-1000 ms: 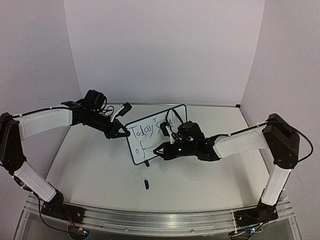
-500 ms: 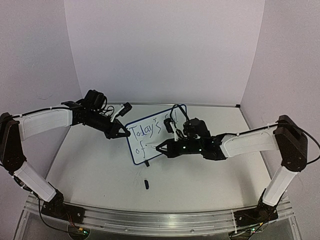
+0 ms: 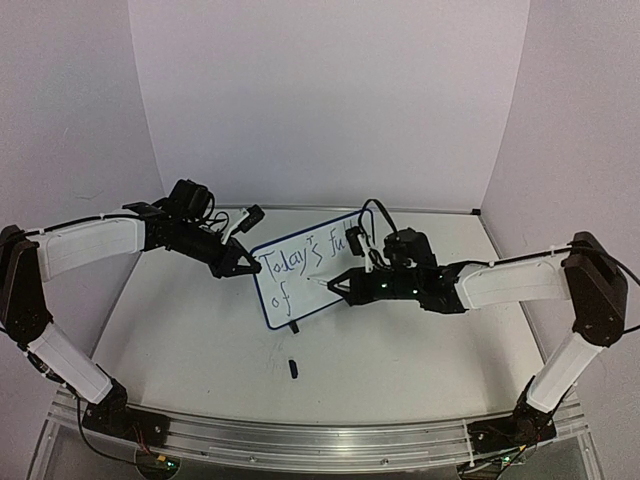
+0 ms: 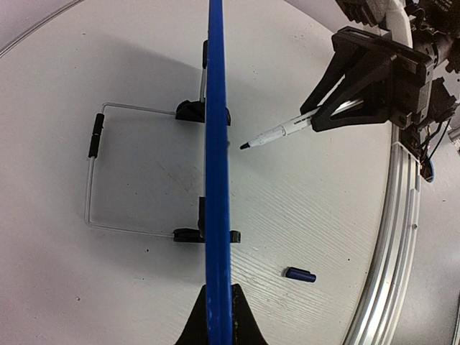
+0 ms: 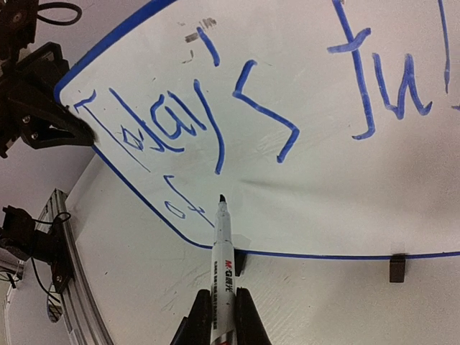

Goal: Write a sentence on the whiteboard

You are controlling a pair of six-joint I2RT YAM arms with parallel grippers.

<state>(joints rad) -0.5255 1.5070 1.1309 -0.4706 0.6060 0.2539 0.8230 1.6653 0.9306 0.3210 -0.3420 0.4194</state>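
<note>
Whiteboard (image 3: 308,292) stands near the middle of the table (image 3: 170,330), between your two arms, with its written face turned toward the right arm. Your left gripper (image 3: 243,267) has it by the left edge. In the left wrist view the fingers (image 4: 246,334) are pinched onto the dark-blue rim, which runs edge-on straight up that picture. Your right gripper (image 3: 338,285) sits in front of the face, closed narrowly around a slim white marker (image 5: 223,251). The marker's dark tip points at the board just beneath the "y" of the first word. From the left wrist you can see a small gap between that tip and the board, so the pen is near the face but not touching it.

The sentence (image 5: 215,122) is written in thin strokes that look blue up close and dark from above. The upper line reads "Today's ful", and whatever follows is hidden behind your right arm in the top view and cut off at the edge of the right wrist view. The lower line begins with "of". The board itself is white with rounded corners and a thin blue rim.

It rests on black clip feet (image 4: 190,111), and a wire stand (image 4: 90,180) lies out on the table behind it. A small dark cap (image 3: 294,368) lies on the table in front of the board, well apart from both grippers.
</note>
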